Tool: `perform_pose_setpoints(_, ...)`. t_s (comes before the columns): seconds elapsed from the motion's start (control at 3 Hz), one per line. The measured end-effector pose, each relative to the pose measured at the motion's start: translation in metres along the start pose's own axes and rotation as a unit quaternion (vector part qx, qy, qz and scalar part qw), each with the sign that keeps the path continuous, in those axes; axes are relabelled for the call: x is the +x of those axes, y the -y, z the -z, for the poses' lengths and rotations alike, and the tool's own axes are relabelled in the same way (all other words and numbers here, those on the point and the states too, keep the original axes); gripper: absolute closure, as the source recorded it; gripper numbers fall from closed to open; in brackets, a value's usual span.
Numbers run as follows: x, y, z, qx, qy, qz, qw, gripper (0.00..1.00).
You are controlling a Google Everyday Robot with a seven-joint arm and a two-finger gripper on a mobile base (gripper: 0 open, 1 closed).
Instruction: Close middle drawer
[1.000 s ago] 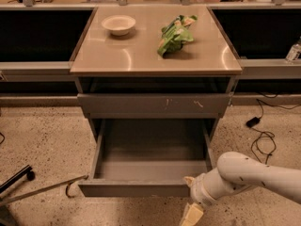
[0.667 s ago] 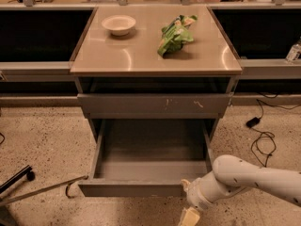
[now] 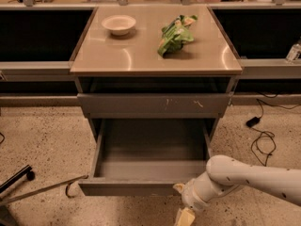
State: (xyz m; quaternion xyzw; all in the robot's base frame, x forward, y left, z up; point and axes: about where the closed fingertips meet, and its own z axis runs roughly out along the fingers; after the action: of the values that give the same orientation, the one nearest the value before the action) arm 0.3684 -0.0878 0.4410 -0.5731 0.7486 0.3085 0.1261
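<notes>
The middle drawer (image 3: 127,188) is a wide grey metal tray pulled far out of the cabinet, and its inside is bare. Above it sits another grey drawer front (image 3: 150,105) with pale scratches right of centre, pushed in. My gripper (image 3: 184,215) is at the bottom of the camera view, on the end of my white arm (image 3: 244,178). It is low in front of the right part of the open drawer's front panel, close to or touching it. It holds nothing that I can see.
On the cabinet top (image 3: 141,55) stand a white bowl (image 3: 119,24) and a green bag (image 3: 175,33). A black cable (image 3: 261,135) lies on the speckled floor at the right. A thin metal rod (image 3: 47,188) and a black leg (image 3: 16,178) lie at the left.
My arm and gripper have shifted a little left, closer to the open drawer's front. The drawer stays pulled out about as far.
</notes>
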Motion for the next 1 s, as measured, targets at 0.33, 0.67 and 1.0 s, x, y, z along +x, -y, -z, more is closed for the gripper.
perform_pose_setpoints(0.33, 0.005, 0.006, -0.019, -0.021, 0.000, 0.000, 0.9998, 0.00)
perform_pose_setpoints(0.67, 0.014, 0.030, -0.039, -0.029, -0.007, -0.001, 0.9995, 0.00)
perform_pose_setpoints(1.0, 0.010, 0.060, -0.045, -0.020, -0.008, 0.003, 0.9998, 0.00)
